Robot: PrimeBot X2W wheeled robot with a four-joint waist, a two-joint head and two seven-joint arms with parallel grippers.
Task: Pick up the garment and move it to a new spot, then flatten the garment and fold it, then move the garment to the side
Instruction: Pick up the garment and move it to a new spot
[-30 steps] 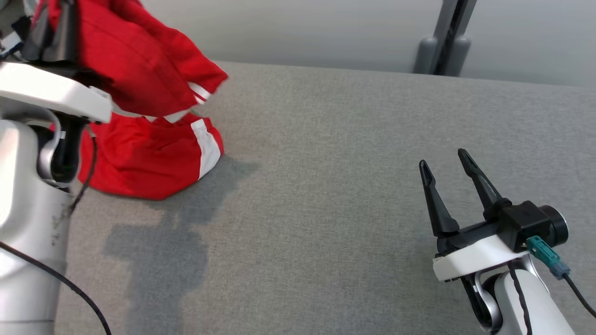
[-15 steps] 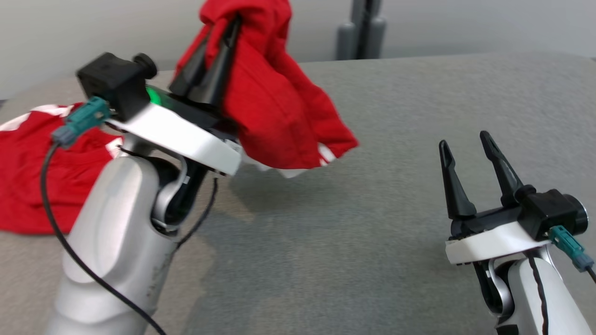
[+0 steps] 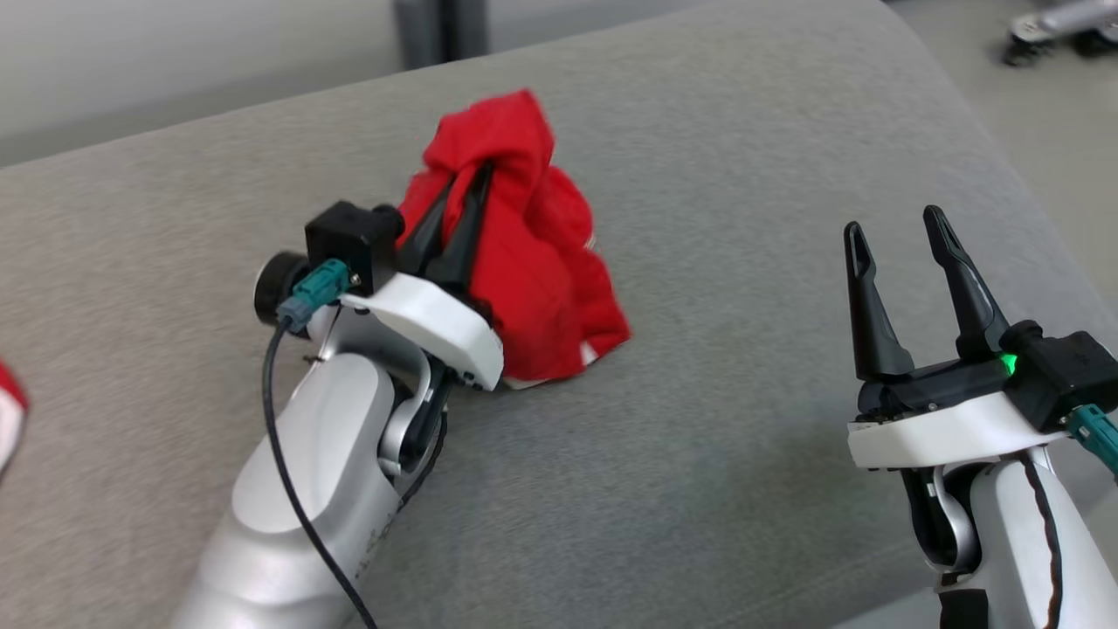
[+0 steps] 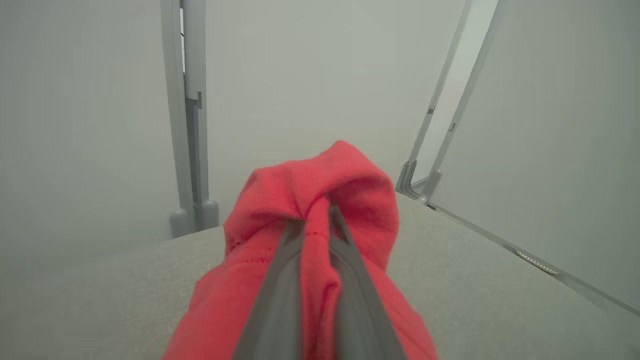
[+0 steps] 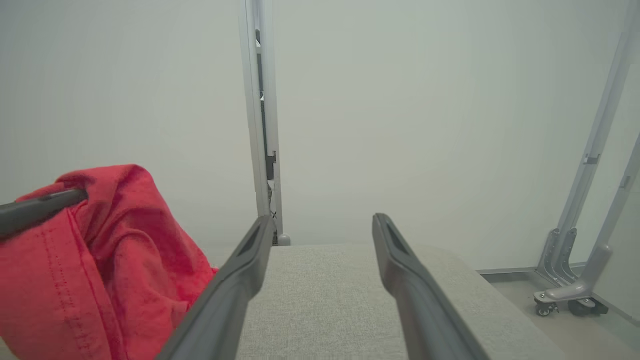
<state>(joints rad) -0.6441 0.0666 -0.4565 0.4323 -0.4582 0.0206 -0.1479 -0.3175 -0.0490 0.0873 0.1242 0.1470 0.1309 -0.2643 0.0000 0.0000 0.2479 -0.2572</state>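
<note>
**Inspector:** Item 1, the garment. Location and hold?

**Assessor:** The red garment (image 3: pixel 533 288) is bunched over the middle of the cloth-covered desk (image 3: pixel 742 175), towards its far edge. The left gripper (image 3: pixel 479 175) is clamped on it, its 2 fingers pressed together with a ridge of cloth pinched between them. The left wrist view shows the same, with cloth humped over the tips. The lower hem appears to touch the desk top. I cannot tell whether any weight rests there.

**Inspector:** Why held so?

**Assessor:** My judgement is a carrying pinch. A single high grip on a crumpled bundle suits moving it to a new spot, and it does not suit spreading. The garment is neither flat nor folded, so those steps are outstanding.

**Inspector:** Item 2, the right gripper?

**Assessor:** The right gripper (image 3: pixel 893 221) is over the near right corner of the desk, well apart from the garment. Its jaws are spread wide and nothing is between them. The right wrist view confirms the gap. I read it as parked ready to take a second corner for flattening.

**Inspector:** Item 3, containers and contents?

**Assessor:** I can identify nothing as a container. The only enclosure is the garment's own folds, which wrap the left gripper's fingers (image 4: pixel 350 280).

**Inspector:** Anything further?

**Assessor:** 1 more red-and-white garment (image 3: pixel 7 411) lies at the desk's left edge. It is separate from this garment.
</note>
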